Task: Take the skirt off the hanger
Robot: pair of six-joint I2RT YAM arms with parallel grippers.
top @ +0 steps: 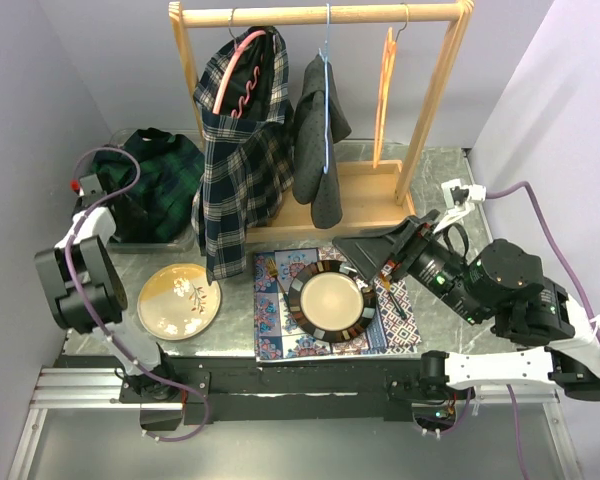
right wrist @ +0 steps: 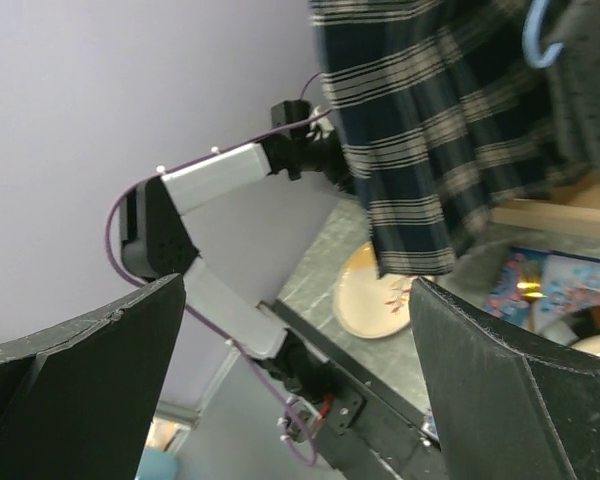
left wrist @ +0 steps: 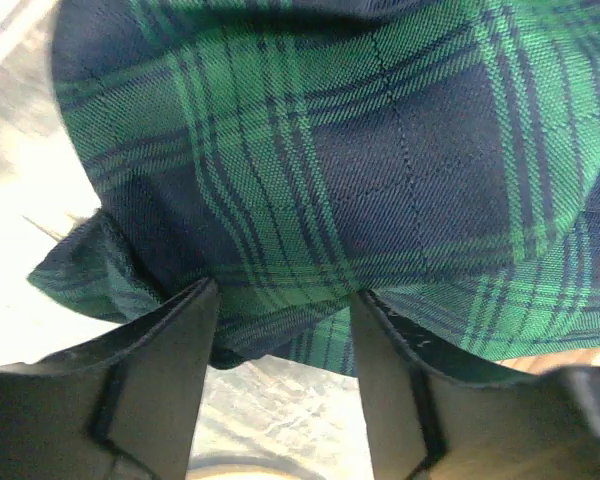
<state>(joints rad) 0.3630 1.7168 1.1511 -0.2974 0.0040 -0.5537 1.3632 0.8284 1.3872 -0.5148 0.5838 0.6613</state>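
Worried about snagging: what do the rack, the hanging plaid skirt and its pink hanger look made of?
Rack: pale wood, matte, with a round top bar and square posts.
Plaid skirt: woven cloth, matte, hanging in soft folds.
Pink hanger: likely plastic, smooth and evenly coloured; could be coated wire.

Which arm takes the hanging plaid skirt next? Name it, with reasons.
Right. Its pincer stands open and empty, facing the plaid skirt on the pink hanger. The left pincer is down at the green plaid cloth, away from the rack.
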